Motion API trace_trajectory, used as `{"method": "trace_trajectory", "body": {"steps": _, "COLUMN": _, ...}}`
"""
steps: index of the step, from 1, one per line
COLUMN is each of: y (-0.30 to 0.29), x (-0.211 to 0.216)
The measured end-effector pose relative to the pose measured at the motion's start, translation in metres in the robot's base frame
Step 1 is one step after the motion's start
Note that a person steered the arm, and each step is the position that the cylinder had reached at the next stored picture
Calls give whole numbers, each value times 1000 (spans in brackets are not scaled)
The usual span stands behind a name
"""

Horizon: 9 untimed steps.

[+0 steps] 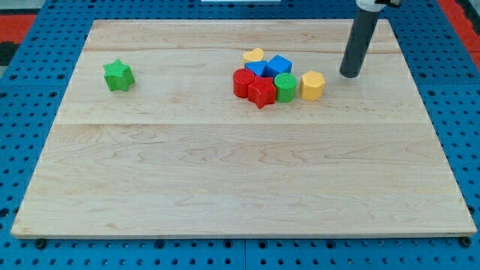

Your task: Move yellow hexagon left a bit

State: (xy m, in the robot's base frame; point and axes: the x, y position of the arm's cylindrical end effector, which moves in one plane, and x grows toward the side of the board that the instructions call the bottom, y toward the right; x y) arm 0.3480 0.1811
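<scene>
1. Hard-to-see stuff first: the rod's white mount is at the view's top edge, but the dark rod shows down its length. In the cluster, the second blue block [256,68] is mostly tucked behind its neighbours and I can't make out its shape. The yellow heart [253,55] is partly cut off by the blocks in front of it.
2. No hand on this rig, just a plain rod holding nothing. My tip [349,75] sits on the tabletop [225,172] to the view's right of the yellow hexagon [313,85], near it but with a clear gap, and a little higher in the view.
3. The hexagon is the right end of the cluster, just beside the green cylinder [285,87]; can't tell if they touch.
4. Left of the cylinder are the red star [261,93] and red cylinder [243,82], with the blue cube [279,66] behind. All that sits packed directly on the hexagon's left.
5. A green star [118,76] is alone, well apart at the view's left.
6. Bare wood lies right of the tip up to the tabletop's right edge, and the whole lower half is open.
</scene>
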Motion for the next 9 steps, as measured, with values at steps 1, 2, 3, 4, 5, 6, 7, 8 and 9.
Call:
{"method": "trace_trajectory", "body": {"steps": 1, "y": 0, "x": 27}}
{"method": "trace_trajectory", "body": {"steps": 2, "y": -11, "x": 38}}
{"method": "trace_trajectory", "body": {"steps": 3, "y": -32, "x": 39}}
{"method": "trace_trajectory", "body": {"steps": 4, "y": -41, "x": 35}}
{"method": "trace_trajectory", "body": {"steps": 5, "y": -45, "x": 34}}
{"method": "trace_trajectory", "body": {"steps": 6, "y": -47, "x": 34}}
{"method": "trace_trajectory", "body": {"steps": 7, "y": -47, "x": 29}}
{"method": "trace_trajectory", "body": {"steps": 8, "y": -47, "x": 23}}
{"method": "trace_trajectory", "body": {"steps": 9, "y": -47, "x": 19}}
